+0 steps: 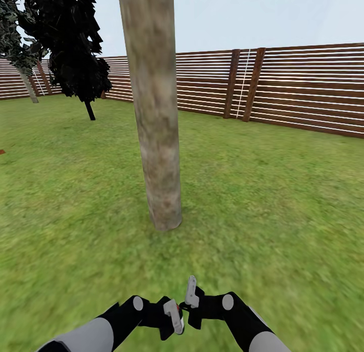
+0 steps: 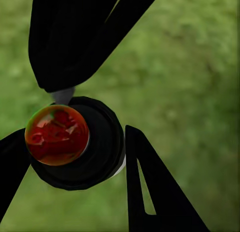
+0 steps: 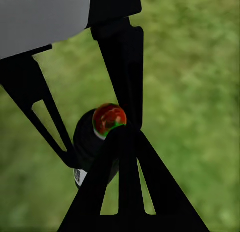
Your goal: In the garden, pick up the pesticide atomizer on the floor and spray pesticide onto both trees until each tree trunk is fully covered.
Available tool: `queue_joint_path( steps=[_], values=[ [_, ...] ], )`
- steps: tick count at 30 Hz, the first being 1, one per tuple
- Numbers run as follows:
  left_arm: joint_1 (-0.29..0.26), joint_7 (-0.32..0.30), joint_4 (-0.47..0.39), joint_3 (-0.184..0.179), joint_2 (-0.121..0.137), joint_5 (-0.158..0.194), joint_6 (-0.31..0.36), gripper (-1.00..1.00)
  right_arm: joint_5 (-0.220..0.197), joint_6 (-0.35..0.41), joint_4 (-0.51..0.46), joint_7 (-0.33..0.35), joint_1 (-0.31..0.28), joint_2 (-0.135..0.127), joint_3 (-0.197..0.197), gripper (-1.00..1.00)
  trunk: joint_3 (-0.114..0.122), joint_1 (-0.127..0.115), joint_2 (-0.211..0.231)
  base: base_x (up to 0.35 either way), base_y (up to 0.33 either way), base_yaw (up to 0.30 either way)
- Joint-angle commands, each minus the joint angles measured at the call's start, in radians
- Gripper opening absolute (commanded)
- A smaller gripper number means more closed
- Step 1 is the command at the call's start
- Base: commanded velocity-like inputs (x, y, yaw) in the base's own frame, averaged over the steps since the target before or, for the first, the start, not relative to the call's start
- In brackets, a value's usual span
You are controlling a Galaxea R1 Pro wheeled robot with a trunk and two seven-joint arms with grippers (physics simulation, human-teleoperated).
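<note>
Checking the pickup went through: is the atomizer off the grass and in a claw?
Yes, held. The pesticide atomizer sits between the left claw fingers, red-dotted top facing the camera, grass blurred far behind it.

Head forward-down; wrists close — shared grass (image 1: 283, 200)

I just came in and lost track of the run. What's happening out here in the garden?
The robot stands on the grass facing a thick tree trunk, both arms held low and close together in front of it. The left pincer is closed around the atomizer, whose red dot shows on top. The right pincer sits right beside the same atomizer; whether it grips it I cannot tell. No spray shows on the trunk. A slatted fence stands behind.
</note>
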Motion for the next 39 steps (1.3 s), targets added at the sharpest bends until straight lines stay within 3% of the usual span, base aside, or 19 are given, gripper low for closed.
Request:
queue_joint_path(
  steps=[1, 9, 14, 24, 25, 29, 33, 34, 35, 36, 37, 39],
  values=[
    [0.000, 0.000, 0.000, 0.000, 0.000, 0.001, 0.000, -1.00, 0.000, 0.000, 0.000, 0.000, 0.000, 0.000, 0.000, -1.00, 0.000, 0.000, 0.000, 0.000, 0.000, 0.000],
    [0.000, 0.000, 0.000, 0.001, 0.000, 0.001, -0.001, -1.00, 0.000, 0.000, 0.000, 0.000, 0.000, 0.000, 0.000, -1.00, 0.000, 0.000, 0.000, 0.000, 0.000, 0.000],
    [0.000, 0.002, 0.001, 0.001, 0.017, -0.002, 0.001, -1.00, 0.000, 0.000, 0.000, 0.000, 0.000, 0.000, 0.000, -1.00, 0.000, 0.000, 0.000, 0.000, 0.000, 0.000],
    [0.000, 0.011, 0.039, -0.007, 0.238, -0.010, 0.001, -1.00, 0.001, 0.000, 0.000, 0.000, 0.000, 0.000, -0.001, -1.00, 0.000, 0.000, 0.000, 0.000, 0.000, 0.000],
    [0.000, 0.013, 0.040, -0.006, 0.274, -0.009, 0.000, -1.00, 0.000, 0.000, 0.001, 0.000, 0.000, 0.000, -0.001, 1.00, 0.000, 0.000, 0.000, 0.000, 0.000, 0.000],
    [0.000, 0.017, 0.041, -0.001, 0.353, -0.001, 0.003, -1.00, -0.001, 0.000, 0.002, -0.002, 0.000, 0.000, -0.010, 1.00, 0.000, 0.000, 0.000, 0.000, 0.000, 0.000],
    [0.000, 0.026, 0.078, 0.000, 0.371, 0.056, 0.004, -1.00, 0.001, -0.001, 0.008, -0.011, 0.000, -0.001, -0.014, 1.00, 0.000, 0.000, 0.000, 0.000, 0.000, 0.000],
    [0.000, 0.042, 0.084, 0.000, 0.371, 0.084, 0.003, -1.00, 0.000, -0.001, 0.010, -0.023, 0.001, -0.035, -0.024, 1.00, 0.000, 0.000, 0.000, 0.000, 0.000, 0.000],
    [0.000, 0.063, 0.087, 0.000, 0.371, 0.109, 0.003, -1.00, 0.000, -0.001, 0.011, -0.043, 0.002, -0.061, -0.050, 1.00, 0.000, 0.000, 0.000, 0.000, 0.000, 0.000],
    [0.001, 0.092, 0.089, 0.000, 0.369, 0.144, 0.003, -1.00, 0.000, -0.001, 0.017, -0.074, 0.003, -0.084, -0.100, 1.00, 0.000, 0.000, 0.000, 0.000, 0.000, 0.000],
    [0.002, 0.137, 0.090, 0.000, 0.365, 0.202, 0.002, -1.00, 0.000, -0.001, 0.041, -0.127, 0.004, -0.110, -0.201, 1.00, 0.000, 0.000, 0.000, 0.000, 0.000, 0.000],
    [0.010, 0.214, 0.091, 0.000, 0.360, 0.321, 0.001, -1.00, 0.001, -0.002, 0.090, -0.245, 0.006, -0.139, -0.413, 1.00, 0.000, 0.000, 0.000, 0.000, 0.000, 0.000]
  ],
)
